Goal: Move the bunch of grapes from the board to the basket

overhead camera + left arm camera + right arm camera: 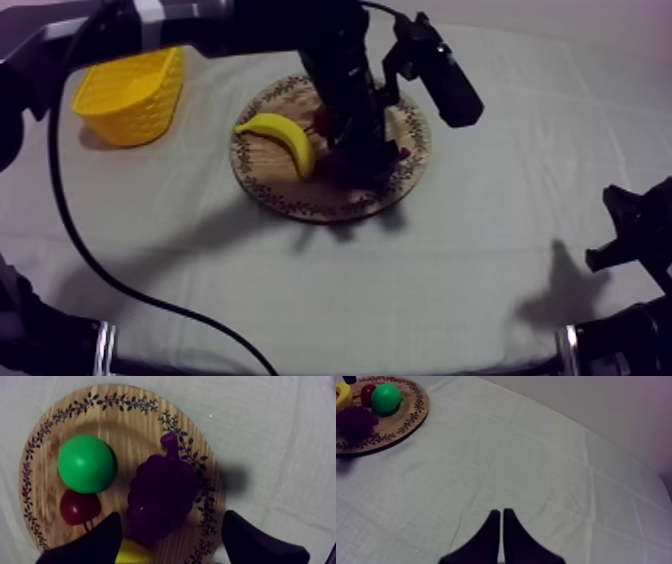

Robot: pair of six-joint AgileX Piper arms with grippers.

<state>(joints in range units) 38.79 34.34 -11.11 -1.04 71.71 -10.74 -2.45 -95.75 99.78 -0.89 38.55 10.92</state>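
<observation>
Purple bunch of grapes (162, 493) — lying on the round wooden board with the patterned leaf rim (125, 426), near the board's edge, its stem pointing toward the rim. Left gripper (172, 521) hangs directly over the bunch, released. Its two black fingers (102, 543) stand wide apart, one to each side of the grapes' nearer end, with no grip taken. Whether either finger touches the fruit cannot be told.

Also on the board:
- a green round toy fruit (85, 463) just beside the grapes;
- a small red fruit (79, 507) close against the green one;
- a yellow curved banana (280, 138) on the side of the board nearest the basket.

Yellow lattice-walled basket (130, 95) stands on the grey-white cloth (480, 270), well apart from the board. In the top view the left arm (250, 25) reaches in from the upper left and covers the board's middle.

Right gripper (501, 513) — clenched on nothing, fingers pressed together as a narrow wedge — sits over bare cloth, well apart from the board.
</observation>
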